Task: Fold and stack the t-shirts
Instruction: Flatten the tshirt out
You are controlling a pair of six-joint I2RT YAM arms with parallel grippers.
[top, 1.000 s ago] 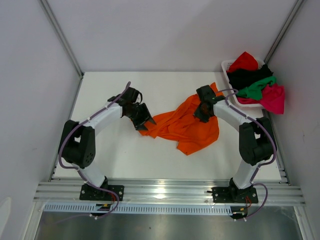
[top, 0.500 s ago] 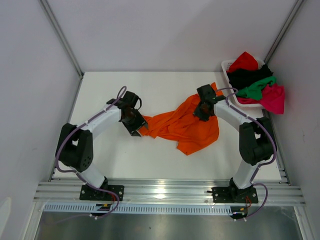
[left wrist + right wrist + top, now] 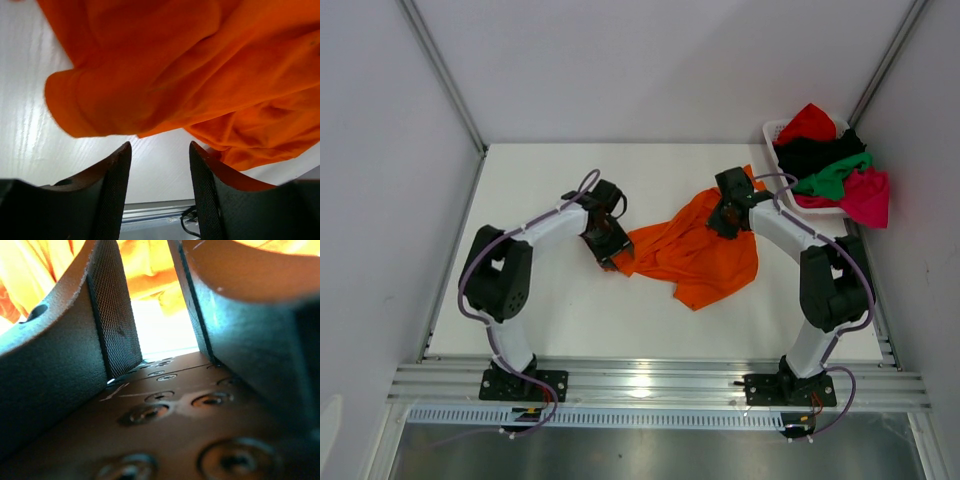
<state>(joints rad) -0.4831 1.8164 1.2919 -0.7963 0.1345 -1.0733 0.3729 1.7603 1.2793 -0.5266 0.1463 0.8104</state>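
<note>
A bright orange t-shirt (image 3: 695, 250) lies crumpled on the white table's middle. My left gripper (image 3: 612, 255) is at the shirt's left edge. In the left wrist view it (image 3: 159, 150) is open and empty, with the orange cloth (image 3: 165, 65) just beyond the fingertips. My right gripper (image 3: 724, 216) is down on the shirt's upper part. In the right wrist view it (image 3: 144, 270) has its jaws apart, with orange cloth (image 3: 150, 277) at the tips and nothing gripped. Red (image 3: 808, 122), black (image 3: 808, 155), green (image 3: 835, 180) and magenta-pink (image 3: 868, 195) shirts are piled in the basket.
The white slatted basket (image 3: 772, 131) stands at the table's back right corner, against the right wall. Grey walls close in the table on the left, back and right. An aluminium rail (image 3: 650, 385) runs along the near edge.
My left arm has swung right and turned its gripper, bringing it to the shirt's left edge. The right gripper has hardly moved. The shirt lies as before.
</note>
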